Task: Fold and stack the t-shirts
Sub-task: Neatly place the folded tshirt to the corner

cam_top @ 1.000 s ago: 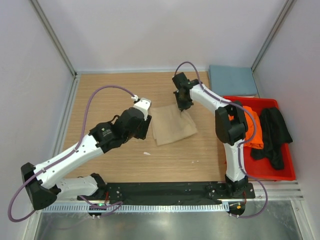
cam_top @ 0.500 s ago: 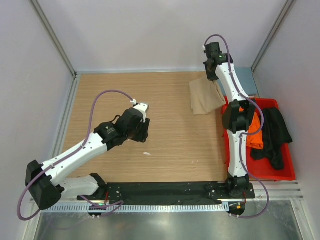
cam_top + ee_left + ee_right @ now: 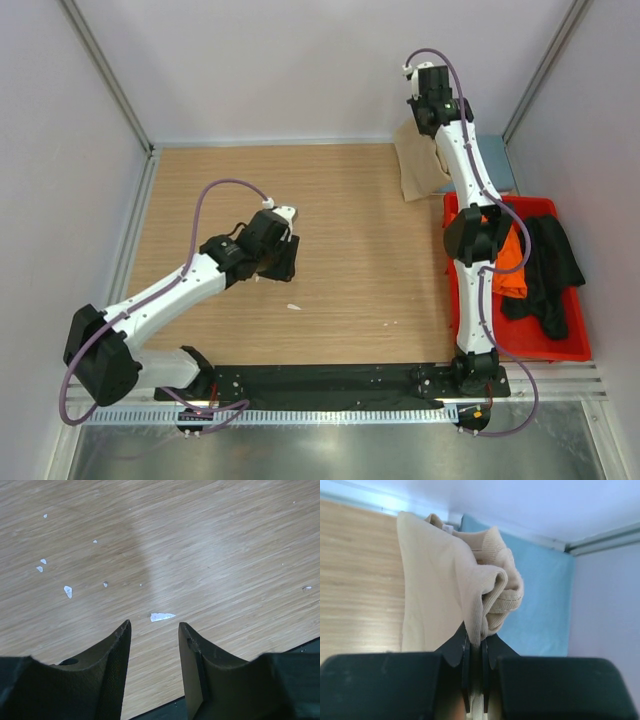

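The folded tan-beige t-shirt [image 3: 420, 165] hangs from my right gripper [image 3: 428, 118] at the table's far right, partly over the folded slate blue-grey t-shirt [image 3: 490, 160]. In the right wrist view my right gripper [image 3: 475, 639] is shut on the tan t-shirt [image 3: 445, 585], with the blue-grey t-shirt [image 3: 545, 595] lying below it. An orange t-shirt [image 3: 510, 255] and a black t-shirt [image 3: 548, 270] lie crumpled in the red bin [image 3: 520, 345]. My left gripper [image 3: 283, 262] hovers over bare wood left of centre; in its wrist view my left gripper [image 3: 154, 627] is open and holds nothing.
White walls enclose the wooden table [image 3: 350, 290]. Small white flecks [image 3: 162, 616] lie on the wood under the left gripper. The red bin stands along the right edge, beside the right arm's upright links.
My right gripper has carried the tan t-shirt from the table's middle up and to the far right, over the blue-grey one. The left arm has lowered slightly.
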